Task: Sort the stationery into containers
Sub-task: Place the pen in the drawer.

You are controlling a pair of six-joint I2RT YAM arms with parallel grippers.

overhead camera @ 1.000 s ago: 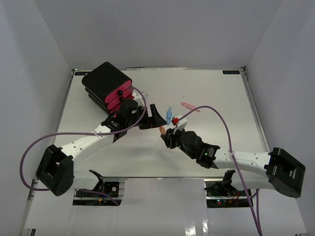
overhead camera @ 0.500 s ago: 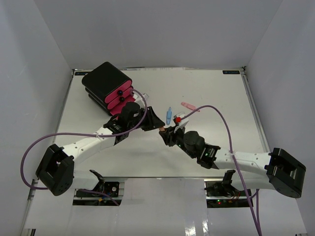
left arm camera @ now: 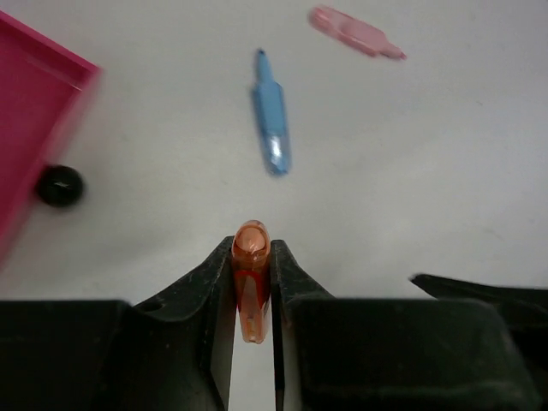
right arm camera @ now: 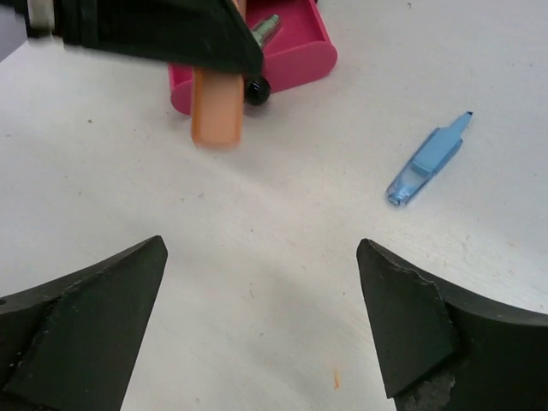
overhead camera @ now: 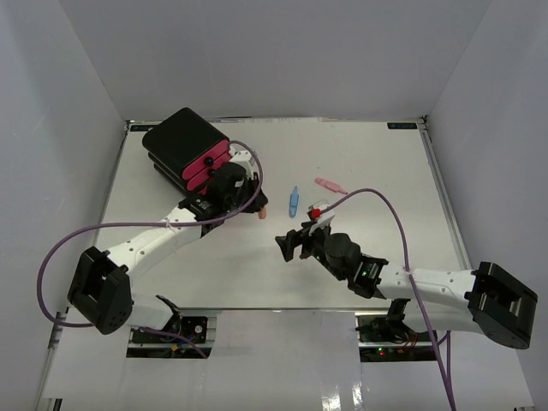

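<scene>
**Orange piece pinched beside the drawer box**

At far left, a black rounded plastic box [overhead camera: 175,137] of pink-fronted drawers stands on the white table [overhead camera: 377,257]. Just right of it, the left gripper [left arm camera: 252,255] pinches a short translucent orange plastic piece [left arm camera: 250,278]. The right gripper [right arm camera: 261,257], its jaws spread wide, holds nothing. Beyond it lie a translucent blue pen [overhead camera: 294,202] and a pink piece [overhead camera: 330,186], apart from each other.

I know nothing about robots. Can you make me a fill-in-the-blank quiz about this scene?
1. The piece pinched in the left hand is coloured ____.
2. The right hand stands wide open and holds ____.
3. Besides the blue marker, one more loose item lies on the table; its colour is ____.
4. The round knob on the pink drawer is ____.
Missing words: orange; nothing; pink; black.
</scene>
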